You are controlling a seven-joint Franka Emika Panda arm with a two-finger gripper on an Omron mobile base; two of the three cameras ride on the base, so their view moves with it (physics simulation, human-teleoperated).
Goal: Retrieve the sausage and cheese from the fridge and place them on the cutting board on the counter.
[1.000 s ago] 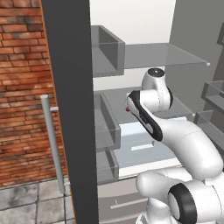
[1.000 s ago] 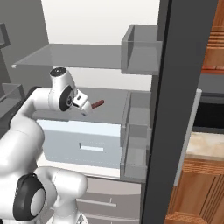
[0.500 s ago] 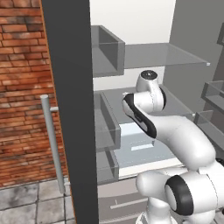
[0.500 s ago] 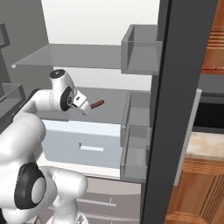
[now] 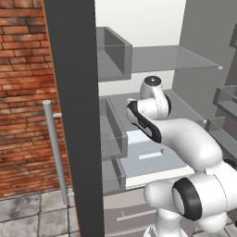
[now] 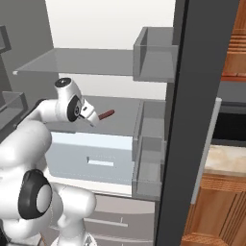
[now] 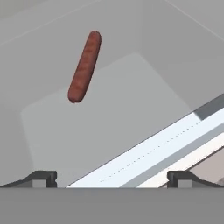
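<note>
1 sausage (image 7: 85, 65) lying on 1 glass shelf (image 6: 122, 109) of the fridge (image 6: 185, 120), away from its front edge; gripper (image 7: 112, 178) spread wide, holding nothing.

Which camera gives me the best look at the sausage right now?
The hand view: the sausage lies whole and unobstructed on the grey shelf, ahead of the open gripper. The right base view shows just its red end poking out past the arm's wrist. In the left base view the arm covers that spot.
</note>
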